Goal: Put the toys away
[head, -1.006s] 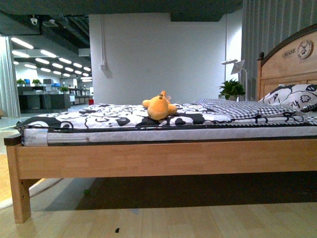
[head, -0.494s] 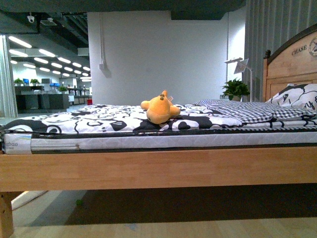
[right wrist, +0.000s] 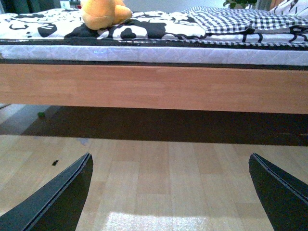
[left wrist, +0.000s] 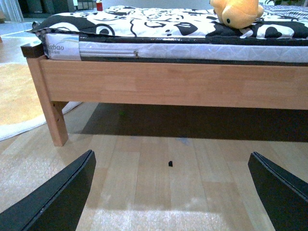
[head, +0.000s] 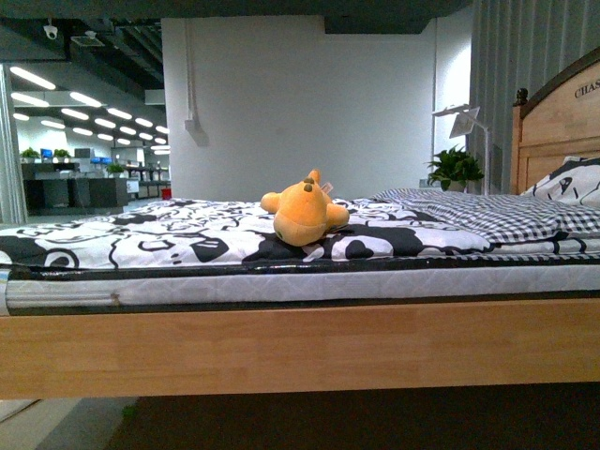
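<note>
Orange plush toy (head: 304, 212): lying on bed (head: 281, 342), at 12 o'clock. Left end effector (left wrist: 172, 154) and right end effector (right wrist: 170, 155): both gaping wide, holding nothing.

Left gripper (left wrist: 171, 153): the two fingers (left wrist: 57, 202) stand spread wide apart and hold nothing; only their dark, tapered ends show in the left wrist view, level with each other and pointing forward. Right gripper (right wrist: 170, 155): same condition, with its fingers (right wrist: 284, 192) equally wide apart, dark and wedge-shaped, level and free of any load. Both wrists are held roughly horizontal and square, with no visible tilt to either side.
</note>
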`<state>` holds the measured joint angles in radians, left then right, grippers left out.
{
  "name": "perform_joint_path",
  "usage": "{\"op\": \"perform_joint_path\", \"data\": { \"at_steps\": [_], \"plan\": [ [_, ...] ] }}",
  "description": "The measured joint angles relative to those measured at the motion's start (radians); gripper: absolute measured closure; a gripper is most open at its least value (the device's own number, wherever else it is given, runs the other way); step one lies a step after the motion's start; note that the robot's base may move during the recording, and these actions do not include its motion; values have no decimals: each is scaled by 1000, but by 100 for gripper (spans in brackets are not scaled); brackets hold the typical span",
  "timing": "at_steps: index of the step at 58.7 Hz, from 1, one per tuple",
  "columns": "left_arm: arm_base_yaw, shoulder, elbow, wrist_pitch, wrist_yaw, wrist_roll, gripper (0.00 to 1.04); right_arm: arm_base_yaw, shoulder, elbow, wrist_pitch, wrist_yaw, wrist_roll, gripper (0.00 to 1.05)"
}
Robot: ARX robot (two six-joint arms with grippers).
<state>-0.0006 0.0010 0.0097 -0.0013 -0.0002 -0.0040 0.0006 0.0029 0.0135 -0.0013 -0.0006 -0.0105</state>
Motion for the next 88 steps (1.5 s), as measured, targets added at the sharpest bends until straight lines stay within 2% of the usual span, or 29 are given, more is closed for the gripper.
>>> {"op": "perform_joint_path", "data": {
  "at_steps": [88],
  "plan": [
    [0, 0, 0, 0, 0, 0, 6, 0, 0, 0, 0, -1, 0, 6]
  ]
}}
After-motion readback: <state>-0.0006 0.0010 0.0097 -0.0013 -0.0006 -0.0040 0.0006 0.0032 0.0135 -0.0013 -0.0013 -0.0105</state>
